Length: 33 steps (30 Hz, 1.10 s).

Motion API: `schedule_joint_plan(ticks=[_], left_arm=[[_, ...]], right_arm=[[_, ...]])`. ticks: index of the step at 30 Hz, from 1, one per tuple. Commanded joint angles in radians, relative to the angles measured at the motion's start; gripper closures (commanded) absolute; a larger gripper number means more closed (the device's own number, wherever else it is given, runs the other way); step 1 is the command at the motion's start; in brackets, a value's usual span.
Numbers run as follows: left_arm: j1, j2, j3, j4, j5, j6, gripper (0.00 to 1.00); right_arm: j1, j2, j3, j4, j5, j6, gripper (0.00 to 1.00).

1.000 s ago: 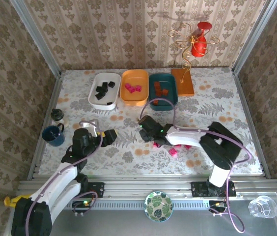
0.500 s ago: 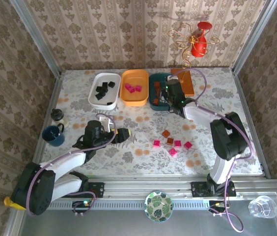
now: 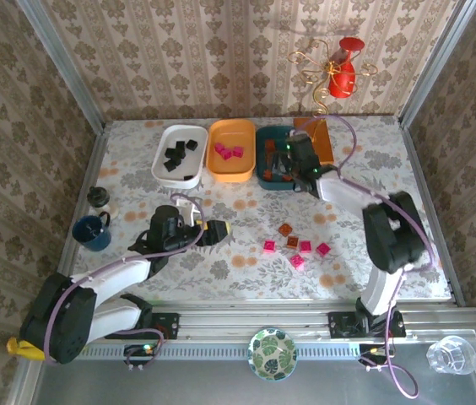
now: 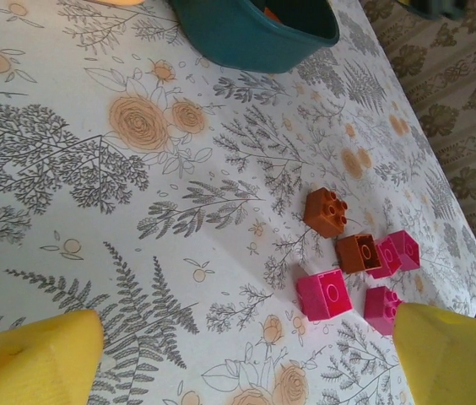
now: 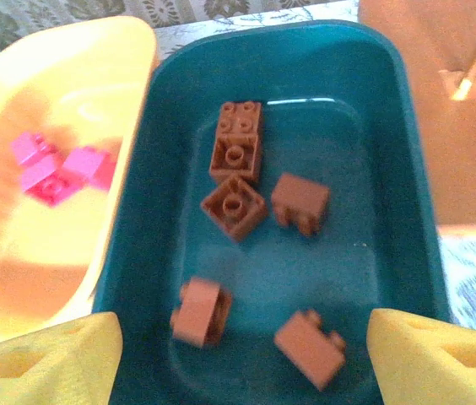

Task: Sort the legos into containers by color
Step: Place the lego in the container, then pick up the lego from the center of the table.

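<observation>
**Three trays set at twelve o'clock on the table [image 3: 373, 169]**
The white tray [image 3: 164, 164], orange-yellow tray [image 3: 231, 175] and dark teal tray [image 5: 390, 101] are lined up. The right gripper [image 5: 242, 354] is held spread above the sorted orange-brown legos [image 5: 236, 156]. The left gripper [image 4: 238, 354] is spread empty at eight o'clock. The loose legos [image 3: 295, 246] are scattered at five o'clock.

I work in a test booth dressed up as a home, not a real room. The walls [image 3: 179, 59] are flat panels of patterned wallpaper held between bare aluminium posts [image 3: 62, 63], and a metal rail [image 3: 246, 319] runs along the near edge. The surface [image 3: 137, 160] wears a floral cloth. Household props stand about: a red vase [image 3: 343, 76] on a gold wire stand [image 3: 314, 67], a dark mug [image 3: 90, 232], a patterned bowl [image 3: 273, 353], and a glass [image 3: 451, 354].
</observation>
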Motion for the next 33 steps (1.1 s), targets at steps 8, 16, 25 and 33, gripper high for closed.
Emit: schedule_joint_plan(ticks=[8, 16, 25, 33], left_arm=[[-0.013, 0.101, 0.036, 0.082, 0.01, 0.032, 0.1], [-0.015, 0.234, 0.069, 0.181, 0.045, -0.005, 0.11], [-0.02, 0.24, 0.063, 0.174, 0.027, -0.013, 0.12], [-0.025, 0.199, 0.049, 0.134, 0.005, 0.003, 0.12]], right_arm=[[0.214, -0.376, -0.401, -0.283, 0.101, -0.034, 0.15], [0.262, -0.259, -0.416, -0.273, 0.171, -0.026, 0.25], [0.253, -0.114, -0.368, -0.203, 0.148, -0.05, 0.32], [0.196, -0.044, -0.343, -0.144, 0.094, -0.065, 0.48]])
